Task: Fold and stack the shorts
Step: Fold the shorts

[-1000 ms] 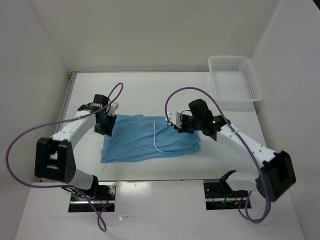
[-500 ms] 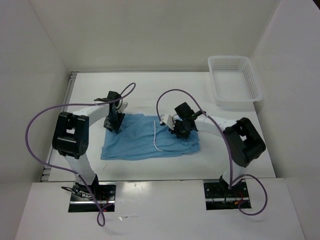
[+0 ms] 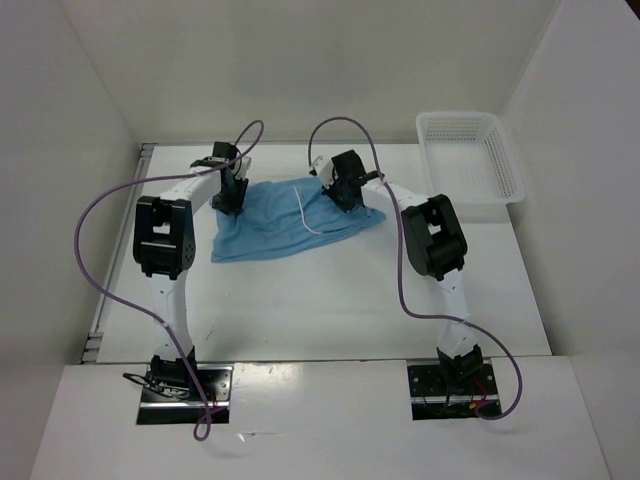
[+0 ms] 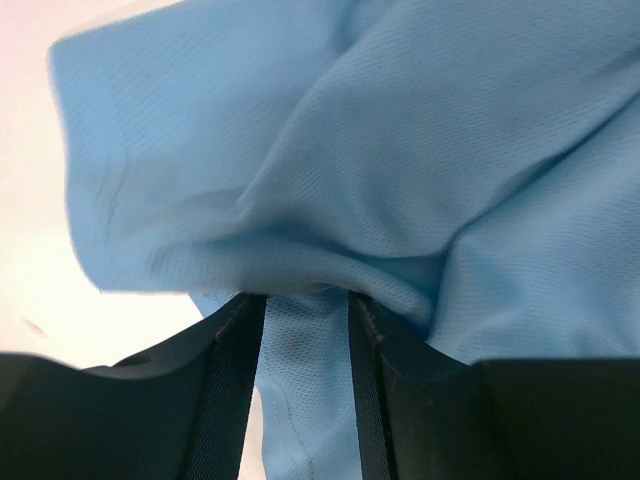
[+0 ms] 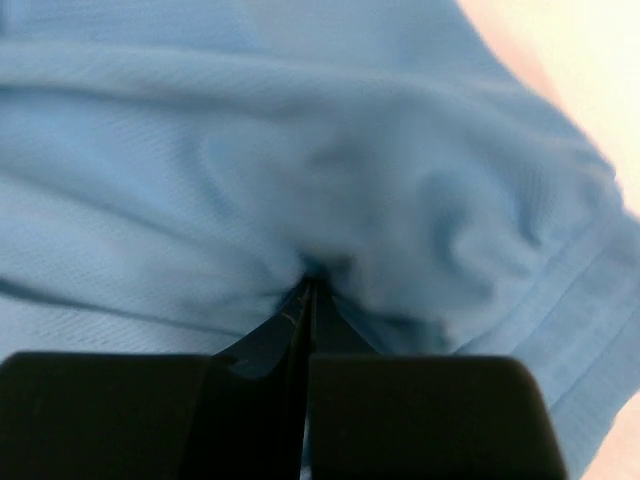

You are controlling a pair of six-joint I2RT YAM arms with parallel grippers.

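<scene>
My right pincer (image 5: 305,300) is pressed together on a thin fold of the shorts (image 3: 280,225), and my left pincer (image 4: 300,330) is still part open on the cloth. Both are at the far edge, I think to spread the cloth flat on the table (image 3: 300,310) for folding.

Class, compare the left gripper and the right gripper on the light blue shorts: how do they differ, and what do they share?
Left gripper: jaws stand apart on the light sky-blue fabric shorts; right gripper: jaws pressed together, pinching a thin bit. The left is at the shorts' left end, the right holds their right end. Both are at the same shorts.
</scene>
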